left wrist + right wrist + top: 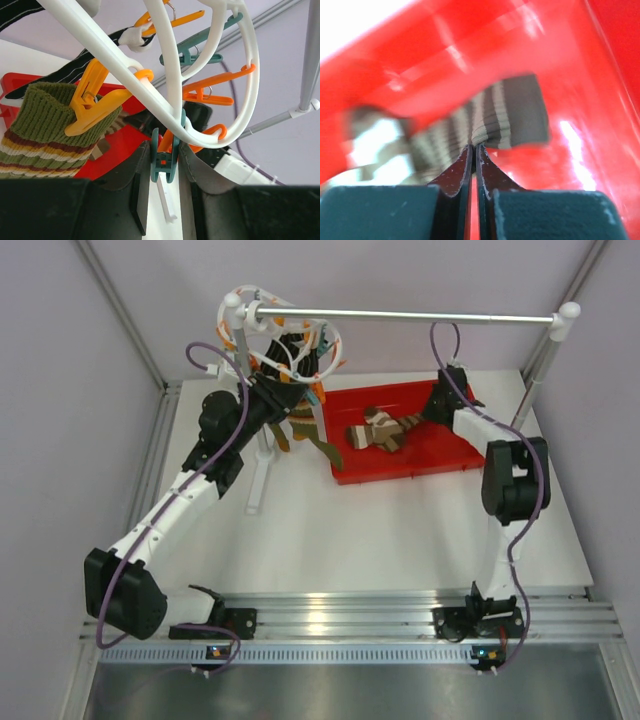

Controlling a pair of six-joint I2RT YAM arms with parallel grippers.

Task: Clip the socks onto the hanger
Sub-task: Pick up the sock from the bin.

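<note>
The white hanger (262,308) hangs from the silver rail at the back left, and its ring (227,75) carries orange and teal clips. My left gripper (302,378) reaches up under it; in the left wrist view the gripper (165,150) is shut on a teal clip (163,167). An olive striped sock (47,130) hangs from a yellow-orange clip (92,107). Two clipped socks (318,440) dangle below the hanger. My right gripper (430,410) is down in the red tray (440,455), shut (475,146) on the edge of a brown striped sock (512,115). Brown socks (375,430) lie in the tray.
The silver rail (410,314) spans the back on white-capped posts (566,312). The hanger stand's white foot (258,480) lies left of the tray. A dark striped sock (75,72) hangs behind the olive one. Purple walls close in on both sides.
</note>
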